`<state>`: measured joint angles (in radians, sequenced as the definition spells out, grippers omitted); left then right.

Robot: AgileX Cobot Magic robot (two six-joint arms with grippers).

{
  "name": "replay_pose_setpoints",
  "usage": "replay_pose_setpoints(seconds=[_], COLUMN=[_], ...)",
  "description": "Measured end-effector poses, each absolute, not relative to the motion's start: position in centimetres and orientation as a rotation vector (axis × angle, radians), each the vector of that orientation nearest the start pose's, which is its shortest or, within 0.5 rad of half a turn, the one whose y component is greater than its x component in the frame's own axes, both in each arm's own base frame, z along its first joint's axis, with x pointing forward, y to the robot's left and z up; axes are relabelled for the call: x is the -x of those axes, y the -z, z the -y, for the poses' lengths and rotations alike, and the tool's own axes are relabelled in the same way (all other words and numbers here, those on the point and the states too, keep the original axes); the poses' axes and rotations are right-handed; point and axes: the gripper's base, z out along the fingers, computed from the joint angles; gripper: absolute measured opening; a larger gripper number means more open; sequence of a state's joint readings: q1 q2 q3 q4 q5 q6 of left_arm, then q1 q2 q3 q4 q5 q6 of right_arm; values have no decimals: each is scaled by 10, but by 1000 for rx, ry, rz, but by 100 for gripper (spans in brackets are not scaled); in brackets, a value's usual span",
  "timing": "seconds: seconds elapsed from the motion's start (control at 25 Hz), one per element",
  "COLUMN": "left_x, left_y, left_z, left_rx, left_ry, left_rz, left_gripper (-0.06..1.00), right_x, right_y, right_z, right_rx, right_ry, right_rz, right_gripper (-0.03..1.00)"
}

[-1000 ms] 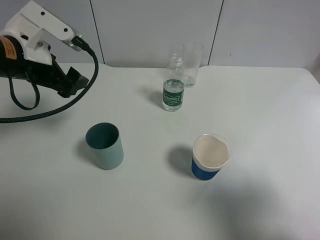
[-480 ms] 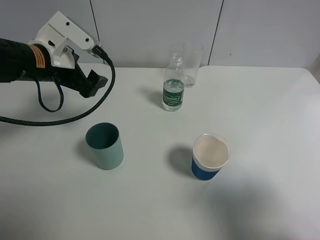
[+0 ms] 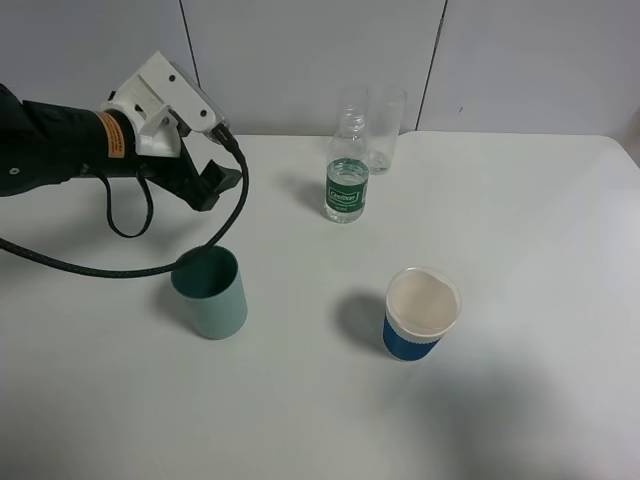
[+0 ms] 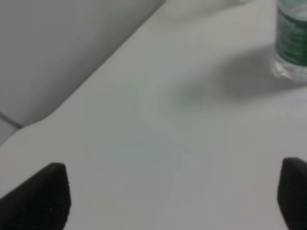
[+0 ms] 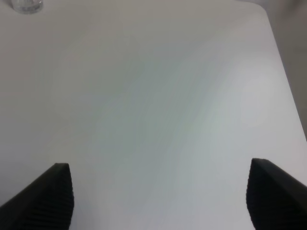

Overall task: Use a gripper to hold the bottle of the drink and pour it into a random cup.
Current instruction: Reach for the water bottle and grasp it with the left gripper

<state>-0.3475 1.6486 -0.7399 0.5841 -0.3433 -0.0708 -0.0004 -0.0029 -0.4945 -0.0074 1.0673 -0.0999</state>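
Across comes the left gripper [image 3: 218,183]: since a second ago it has swung in from the far left edge of the bench [image 3: 530,210] and now hangs above it, just behind the pale teal cup [image 3: 210,292]. Nothing else has shifted. In the left wrist view we see its jaws spread wide with only bare bench between them, and the bottle [image 3: 347,180] sits at the edge of that view, well apart from them.

The bottle stands upright and uncapped towards the back of the bench. A clear drinking glass [image 3: 385,122] is close behind it, though we can't tell if they touch. The blue paper cup [image 3: 421,318] waits nearer the front, white inside showing.

The right gripper [image 5: 158,201] is out of the high view. Its own camera shows its jaws spread too, over empty bench.

We'd call this the approach, with nothing gripped and nothing poured yet. Next the left gripper needs to carry on towards the bottle, drop to label height, straddle the body without nudging the glass, then close and keep the bottle upright.

As for writing, the bottle's green label carries white text too small for us to read, and the orange label [image 3: 111,135] on the arm has dark print we can't make out either.
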Motion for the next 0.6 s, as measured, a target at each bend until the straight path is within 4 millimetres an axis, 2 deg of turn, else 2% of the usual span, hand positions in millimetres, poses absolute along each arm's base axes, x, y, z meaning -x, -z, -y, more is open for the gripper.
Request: replay_pose_setpoints(seconds=[0.44,0.6], left_x=[-334,-347], left_y=[-170,-160], left_z=[156,171], left_rx=[-1050,-1179], left_ry=[304,378], left_rz=[-1800,-1731], left_gripper=[85,85], right_x=[5,5], right_y=[-275,-275], right_z=[1,1], right_rx=[102,102], right_ry=[71,71], right_rz=[-2052,-2052], right_gripper=[74,74])
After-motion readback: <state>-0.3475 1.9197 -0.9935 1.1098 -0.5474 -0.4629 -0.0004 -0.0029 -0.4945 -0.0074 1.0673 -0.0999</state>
